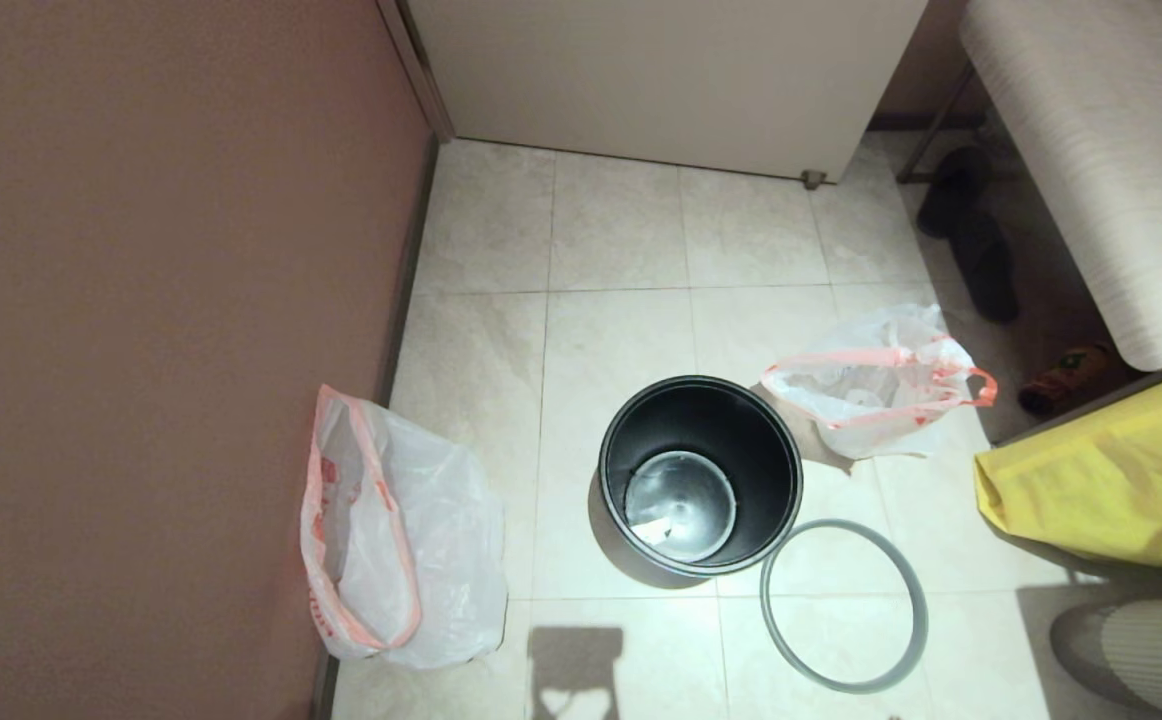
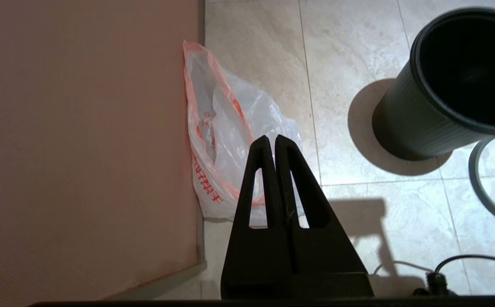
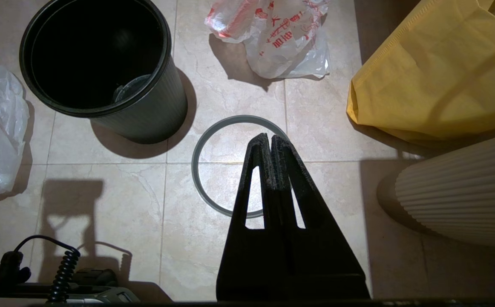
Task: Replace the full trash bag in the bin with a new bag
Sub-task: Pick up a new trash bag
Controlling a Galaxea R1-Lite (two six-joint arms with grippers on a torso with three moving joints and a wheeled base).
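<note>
The bin (image 1: 701,415) stands unlined in the middle of the tiled floor, with a small white scrap (image 1: 656,530) on its bottom. Its grey hoop (image 1: 841,524) lies flat on the tiles at its near right. The full trash bag (image 1: 876,385), with white cups showing through, sits on the floor at the bin's far right. The new bag (image 1: 411,540), white film with a pink-orange rim and red printing, slumps against the left wall. My left gripper (image 2: 274,138) hangs shut and empty above the new bag (image 2: 226,123). Above the hoop (image 3: 194,166), my right gripper (image 3: 269,137) is shut and empty. Neither arm shows in the head view.
A yellow fabric bag (image 1: 1111,480) and a ribbed white cylinder (image 1: 1141,650) crowd the right side. A pale bench (image 1: 1091,150) with dark shoes (image 1: 971,240) under it is at the back right. The reddish wall (image 1: 141,350) bounds the left, a white panel (image 1: 661,70) the back.
</note>
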